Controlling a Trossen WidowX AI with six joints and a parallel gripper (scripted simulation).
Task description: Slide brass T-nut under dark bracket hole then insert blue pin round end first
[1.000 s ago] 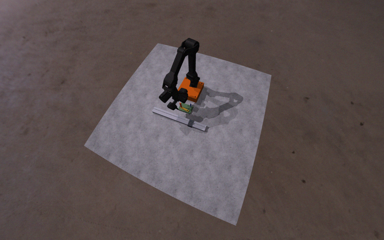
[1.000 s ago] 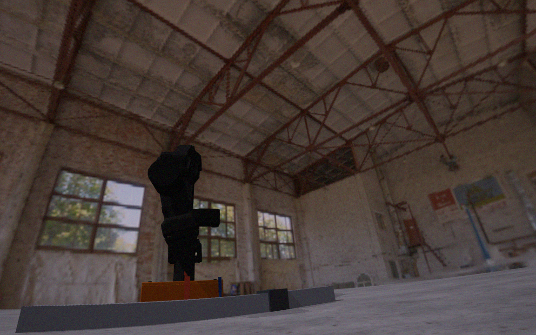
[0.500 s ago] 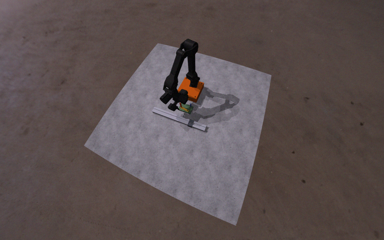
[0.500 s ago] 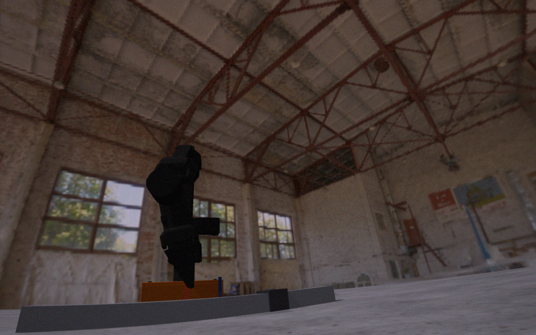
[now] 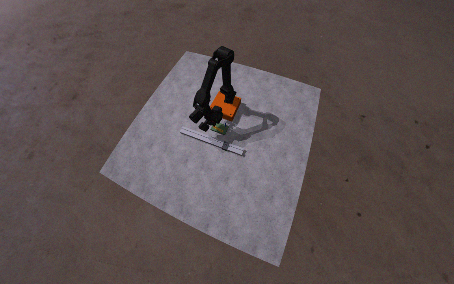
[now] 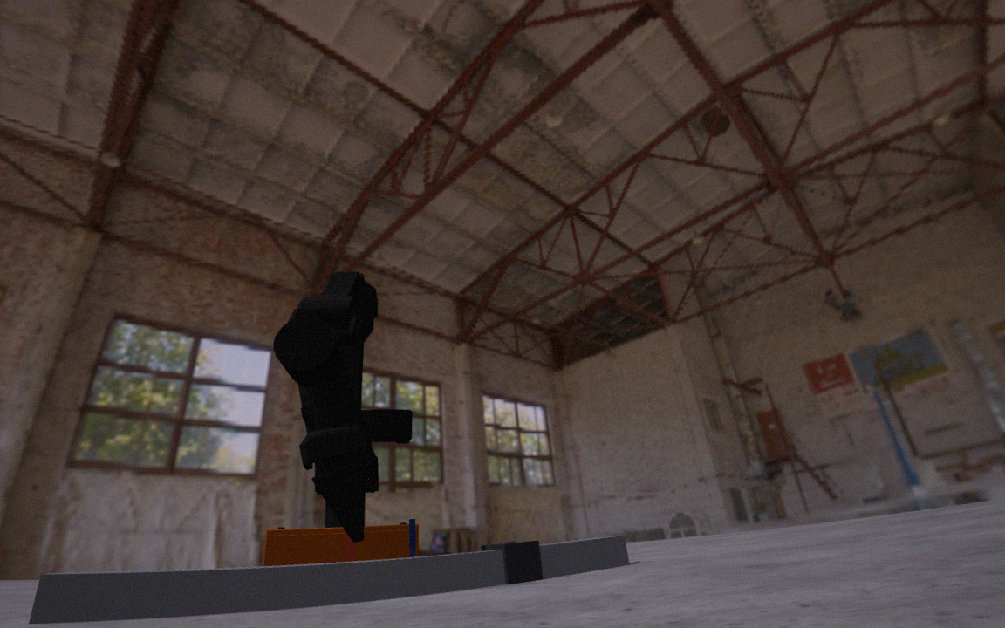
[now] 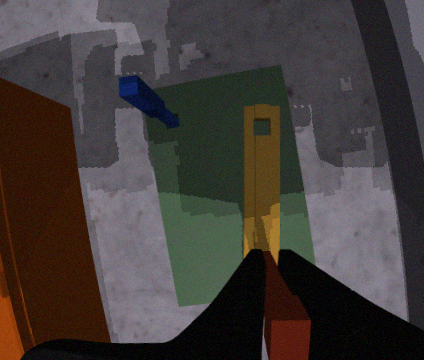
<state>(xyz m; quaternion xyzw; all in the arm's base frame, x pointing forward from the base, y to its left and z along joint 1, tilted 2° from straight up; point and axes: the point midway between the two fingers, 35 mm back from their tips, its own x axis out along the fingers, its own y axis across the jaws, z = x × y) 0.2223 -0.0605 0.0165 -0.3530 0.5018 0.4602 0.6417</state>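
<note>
Evidently the lift is being set up, the orange handle pinched for control of the nut.

Largest first, the arm [image 5: 205, 79] [image 6: 334, 390] reaches down so its gripper [image 5: 214, 124] [image 6: 356, 538] [image 7: 268, 260] can meet the upright handle; beside the tray runs the aluminum rail [image 5: 200, 136] [image 6: 256, 583], its dark bracket [image 5: 225, 145] [image 6: 523, 561] marking where the nut must end up. On the green tray [image 5: 224, 132] [image 7: 204, 282] lies the brass T-nut [image 5: 218, 129] [image 7: 268, 165], flat, with the blue pin [image 5: 225, 124] [image 6: 413, 537] [image 7: 144, 98] upright nearby, probably for easy grasping later. Smallest, the orange handle [image 6: 349, 550] [image 7: 290, 335] is clenched between the jaws, presumably for tipping and sliding.
</note>
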